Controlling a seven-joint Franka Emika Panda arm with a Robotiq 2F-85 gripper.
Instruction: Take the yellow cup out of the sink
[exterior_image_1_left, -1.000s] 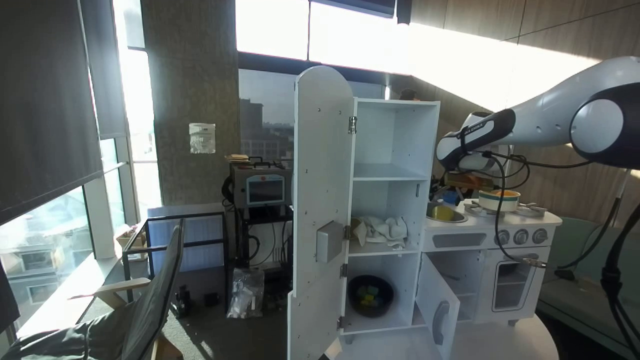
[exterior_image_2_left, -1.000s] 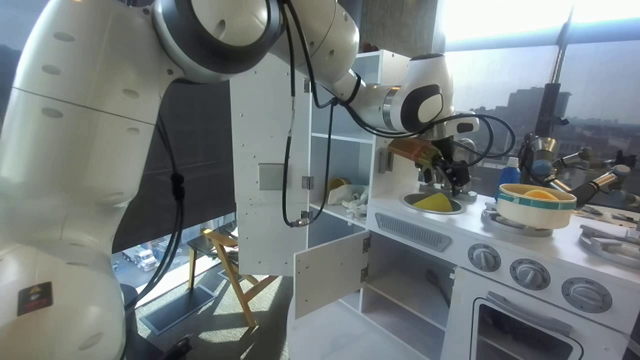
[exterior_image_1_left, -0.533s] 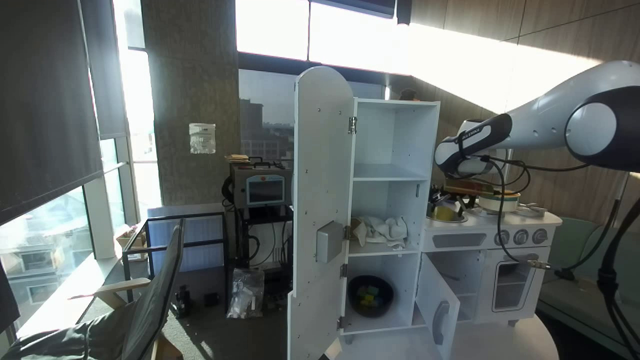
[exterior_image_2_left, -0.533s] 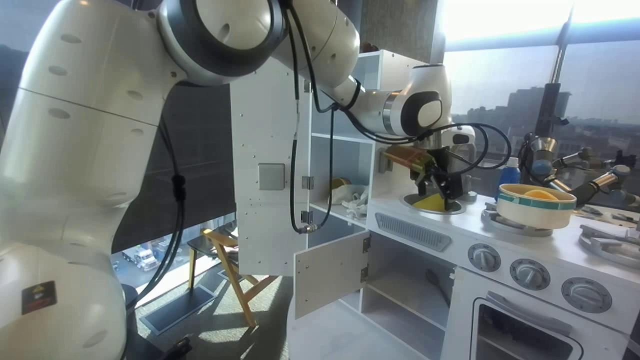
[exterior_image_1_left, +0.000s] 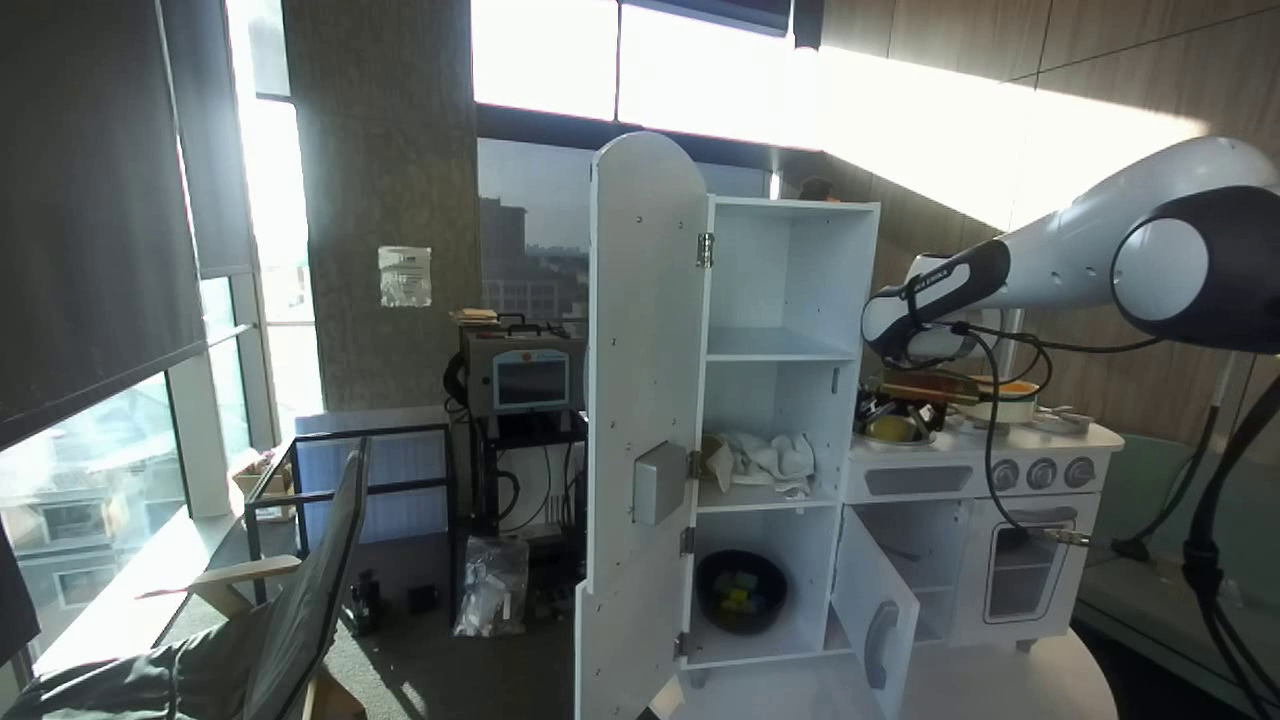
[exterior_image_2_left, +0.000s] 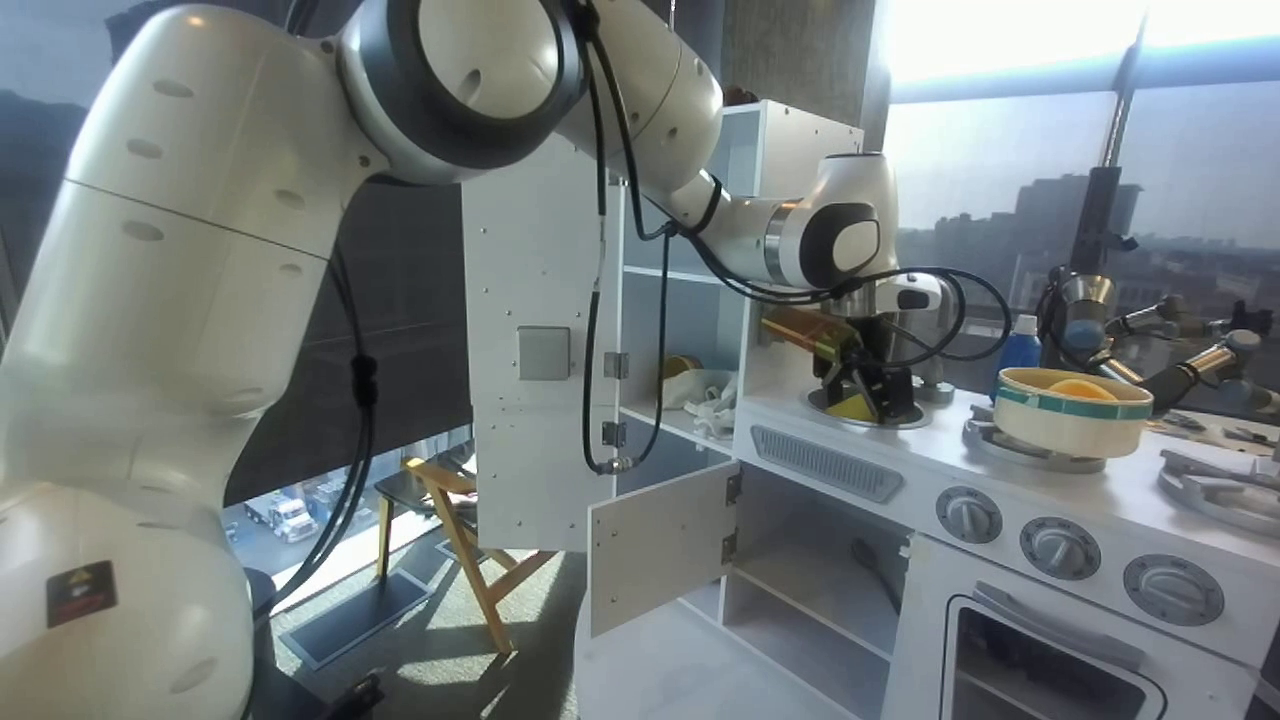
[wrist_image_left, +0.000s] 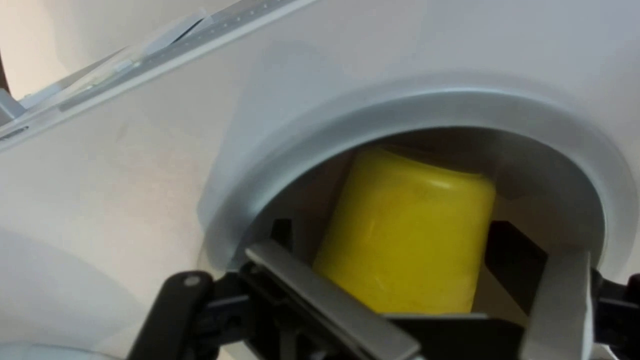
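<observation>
Yellow plastic cup (wrist_image_left: 415, 235) sits ungripped in round grey sink (wrist_image_left: 450, 107), black gripper (wrist_image_left: 391, 232) spread at its wrist-view eight and four o'clock.

Around six o'clock in the wrist view the gripper (wrist_image_left: 392, 240), itself cut off, hides part of the sink (wrist_image_left: 450, 107) and of the yellow cup (wrist_image_left: 410, 225)

See yellow cup (wrist_image_left: 410, 235), plain and glossy, inside round sink (wrist_image_left: 477, 107) with raised grey rim. Rests tilted, within the rim in wrist view; partly hidden in both exterior views. Can't make out mouth direction.
</observation>
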